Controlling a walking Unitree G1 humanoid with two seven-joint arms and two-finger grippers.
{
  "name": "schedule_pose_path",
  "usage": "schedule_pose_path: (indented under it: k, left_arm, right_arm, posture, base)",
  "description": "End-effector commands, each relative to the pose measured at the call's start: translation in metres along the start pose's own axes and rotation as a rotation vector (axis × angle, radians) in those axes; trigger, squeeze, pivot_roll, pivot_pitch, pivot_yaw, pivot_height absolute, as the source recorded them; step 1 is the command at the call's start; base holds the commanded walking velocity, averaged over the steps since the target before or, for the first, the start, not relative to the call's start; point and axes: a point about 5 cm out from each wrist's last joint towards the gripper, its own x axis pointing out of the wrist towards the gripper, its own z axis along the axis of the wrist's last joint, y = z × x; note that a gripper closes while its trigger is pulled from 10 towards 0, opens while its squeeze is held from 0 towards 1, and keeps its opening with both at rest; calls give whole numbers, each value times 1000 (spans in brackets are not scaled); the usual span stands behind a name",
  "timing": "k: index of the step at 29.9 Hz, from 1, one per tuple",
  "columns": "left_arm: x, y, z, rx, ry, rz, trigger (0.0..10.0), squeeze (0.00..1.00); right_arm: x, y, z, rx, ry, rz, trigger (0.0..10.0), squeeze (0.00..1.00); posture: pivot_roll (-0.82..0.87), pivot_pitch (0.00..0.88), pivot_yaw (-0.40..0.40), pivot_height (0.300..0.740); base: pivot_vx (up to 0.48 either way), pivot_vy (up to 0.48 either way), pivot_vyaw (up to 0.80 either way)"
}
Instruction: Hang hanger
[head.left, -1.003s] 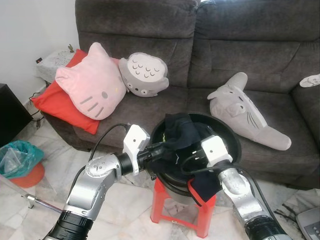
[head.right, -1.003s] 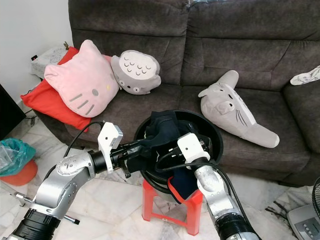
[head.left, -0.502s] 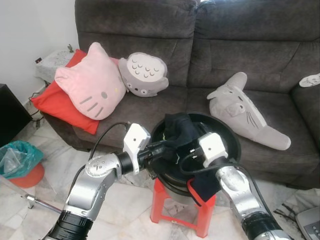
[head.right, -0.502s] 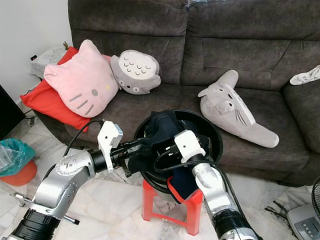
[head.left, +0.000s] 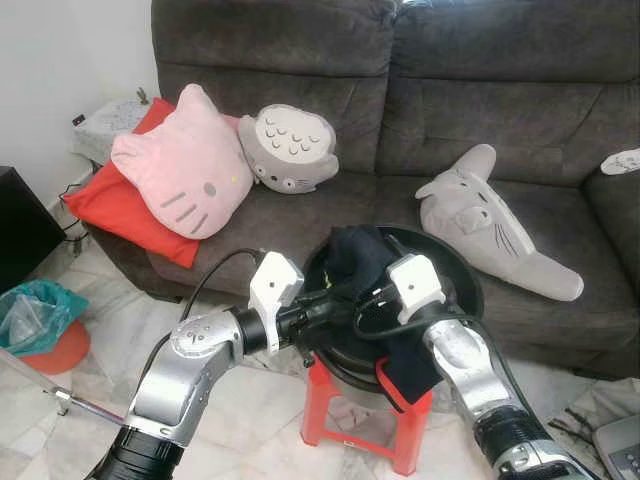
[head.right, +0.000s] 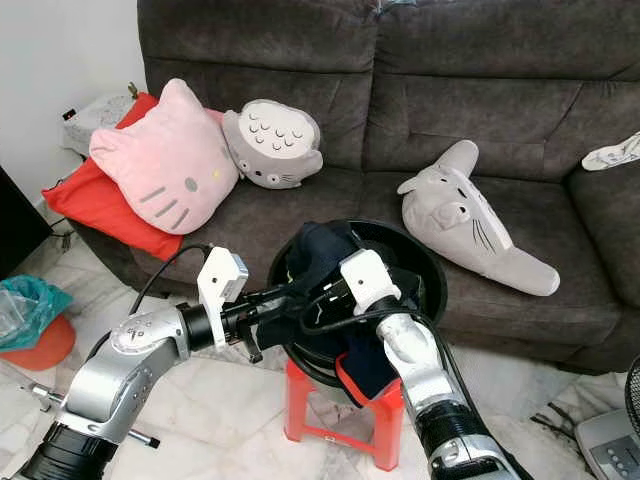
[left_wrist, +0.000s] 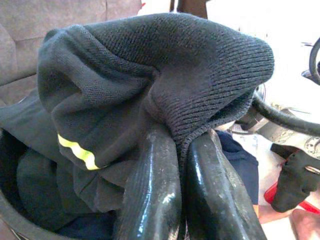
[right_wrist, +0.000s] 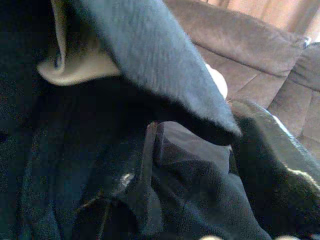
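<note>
Both arms reached into the black tub (head.left: 460, 275) on the red stool (head.left: 330, 400) before the sofa (head.left: 500, 110). The left gripper (left_wrist: 185, 165) had pinched a fold of dark knitted cloth (left_wrist: 150, 75); whether the right gripper (head.right: 318, 296) had closed, I couldn't tell. No hanger was in sight, perhaps buried. The cloth looked soft, light and floppy, so a bunched fold seemed the best hold.

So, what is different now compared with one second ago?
The right gripper has moved left and deeper into the dark clothes in the black basin. The left gripper stays shut on the dark clothes, in about the same place. The basin, the red stool and the cushions on the sofa stayed as they were.
</note>
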Motion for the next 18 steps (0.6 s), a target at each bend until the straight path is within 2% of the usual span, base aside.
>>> schedule_pose_path:
  k: [1,18]
  left_arm:
    - [-1,-1,5,11,-12,-12,10000,0]
    - [-2,-1,5,13,-9,-3,10000,0]
  right_arm:
    - [4,-2,4,12,-23,-6,0,0]
    - [5,1,3,46,-32,23,0,0]
  posture:
    - [-84,0,58,740]
    - [-82,0,57,740]
  base:
    - [0,0,0]
    - [0,0,0]
